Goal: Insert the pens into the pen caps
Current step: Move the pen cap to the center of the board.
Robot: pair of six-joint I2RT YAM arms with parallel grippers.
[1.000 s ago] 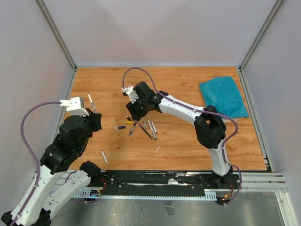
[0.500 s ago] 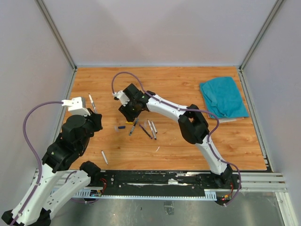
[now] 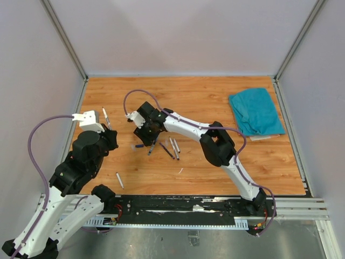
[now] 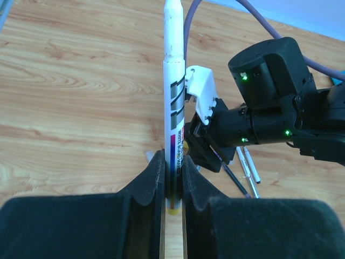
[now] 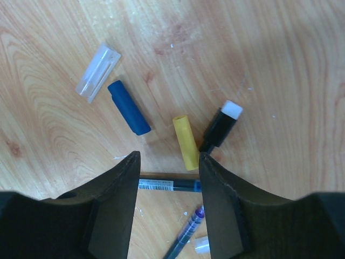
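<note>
Clamping a white pen (image 4: 173,81), smooth and cylindrical, left pincer (image 4: 172,162) narrow on its barrel; right pincer (image 5: 169,159) parted above stubby yellow cap (image 5: 185,141), blue cap (image 5: 128,107), grained wooden surface (image 5: 269,65)

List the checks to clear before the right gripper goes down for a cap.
1. Left gripper grip on the white pen: ok, shut on the barrel, with the pen pointing straight out of the jaws.
2. Right gripper open: ok, jaws apart over the caps.
3. Yellow cap centred between its fingers: not ok, it lies close to one finger.
4. Room around the yellow cap: not ok, the black cap lies right beside it, and a dark pen crosses between the fingers.
5. Which cap fits the held pen: cannot tell.
</note>
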